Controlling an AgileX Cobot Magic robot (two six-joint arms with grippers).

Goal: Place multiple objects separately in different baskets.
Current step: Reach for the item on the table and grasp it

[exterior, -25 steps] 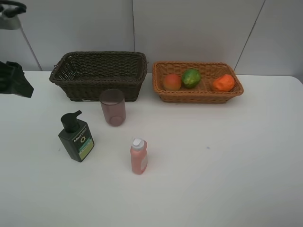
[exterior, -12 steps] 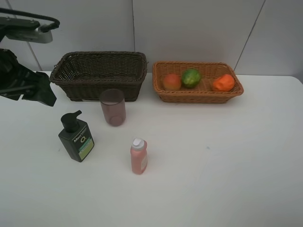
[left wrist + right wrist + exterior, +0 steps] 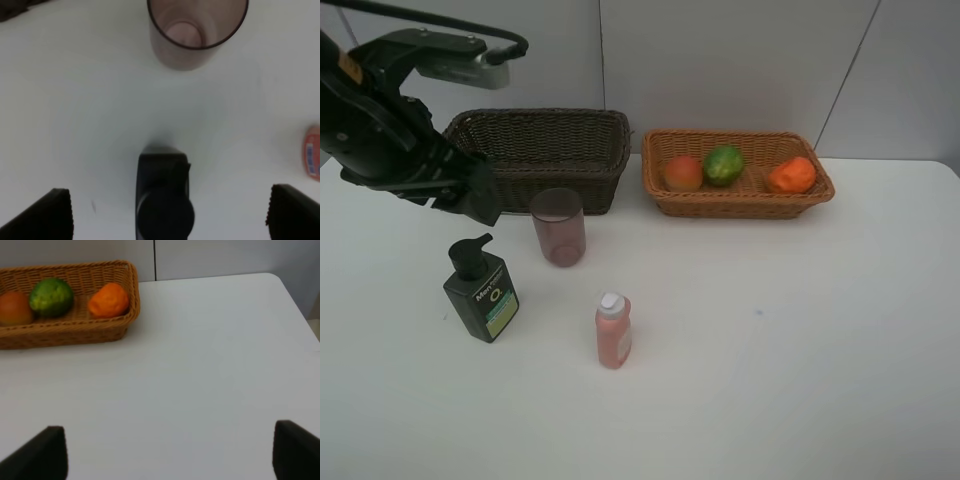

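1. Far left, the left gripper point(image 3: 170, 202) hangs over the white table point(image 3: 800, 330), in front of the dark brown basket's left end. Its fingers are spread wide with nothing between them; the wrist view looks straight down on the pump head.
2. The dark green pump bottle point(image 3: 480, 300) stands upright on the table, just below that gripper.
3. The dark brown basket point(image 3: 540, 185) sits at the back of the table; I see nothing in it.
4. The mauve cup point(image 3: 558, 228) stands upright just in front of that basket's right half.
5. The pink bottle point(image 3: 613, 335) with the white cap stands nearer the front edge, apart from the cup.
6. The tan basket point(image 3: 740, 205), right of the dark one, holds the peach point(image 3: 683, 173), the green fruit point(image 3: 724, 165) and the orange point(image 3: 792, 175), in that order.
7. The right gripper point(image 3: 170, 452) shows only in its own wrist view, over bare table to the right of the tan basket, fingers apart and holding nothing.
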